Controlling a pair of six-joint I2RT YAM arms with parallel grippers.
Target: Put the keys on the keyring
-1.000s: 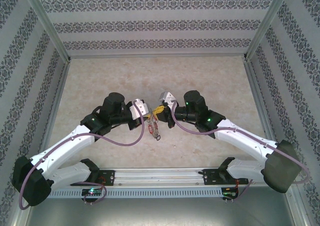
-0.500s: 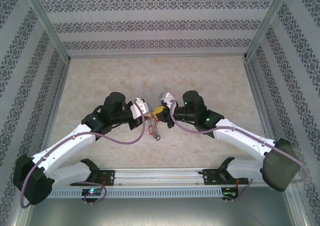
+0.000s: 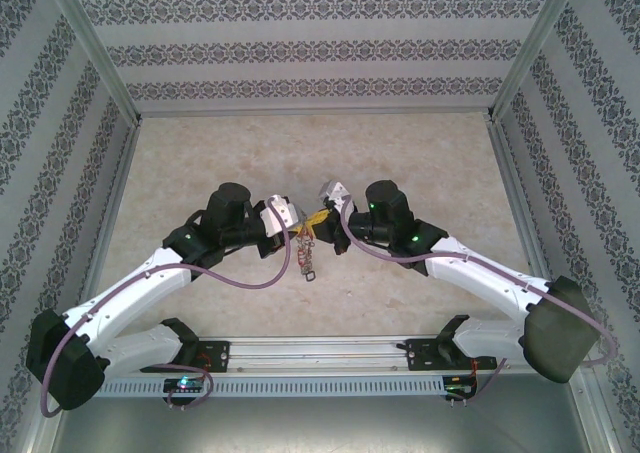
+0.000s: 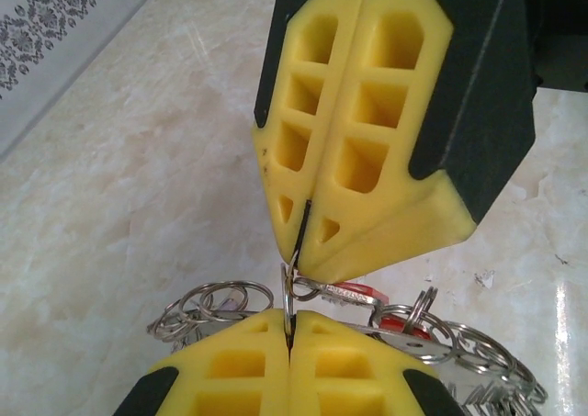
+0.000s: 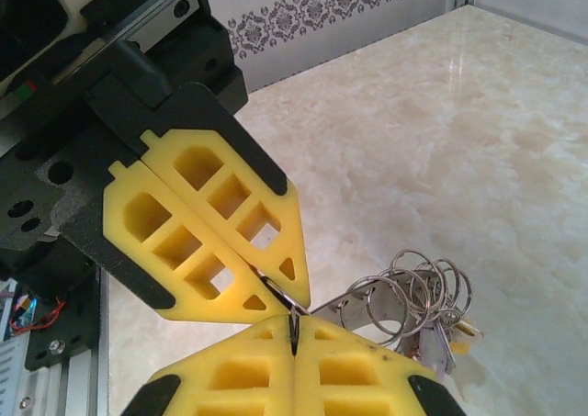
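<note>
Yellow fingertips meet in the top view: your left gripper (image 3: 300, 227) and right gripper (image 3: 316, 218) touch tip to tip, the keyring (image 3: 305, 255) dangling just under the left gripper. On the left wrist, the left gripper (image 4: 289, 320) is clamped on a thin loop of the keyring (image 4: 441, 342); the right gripper (image 4: 301, 241) pinches the same loop just above it. On the right wrist, the right gripper (image 5: 294, 329) nips that loop right at the left gripper (image 5: 280, 292), the keyring (image 5: 413, 292) bunched to its right.
</note>
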